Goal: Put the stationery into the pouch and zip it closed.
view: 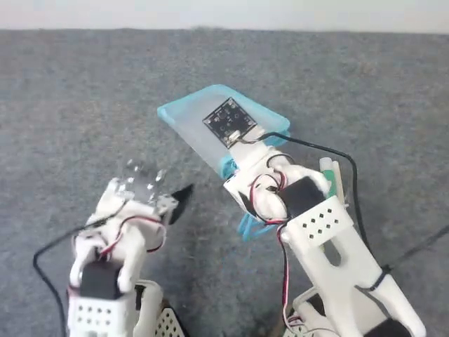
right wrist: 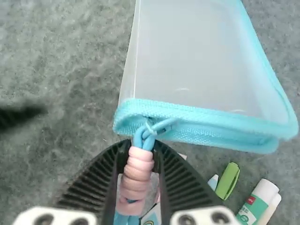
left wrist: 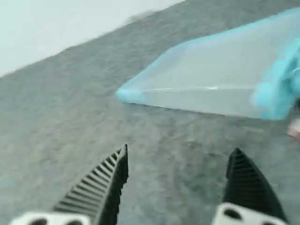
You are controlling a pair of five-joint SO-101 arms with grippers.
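A translucent pouch (right wrist: 197,70) with light blue trim lies on the grey carpet, its zipped edge toward my right gripper (right wrist: 138,173). That gripper is shut on the pink ringed zipper pull (right wrist: 139,168), which a blue cord ties to the slider. In the high view the right arm (view: 309,210) covers the near end of the pouch (view: 203,130). My left gripper (left wrist: 180,168) is open and holds nothing, a short way from the pouch (left wrist: 220,79) corner; from above, the left gripper (view: 160,191) sits left of the pouch. A green pen-like item (right wrist: 228,180) and a glue stick (right wrist: 258,204) lie loose beside the right gripper.
Grey carpet (view: 84,105) covers the whole work surface, with open room to the left and behind the pouch. Black cables (view: 351,175) run along the right arm. A pale wall edge (view: 224,14) borders the far side.
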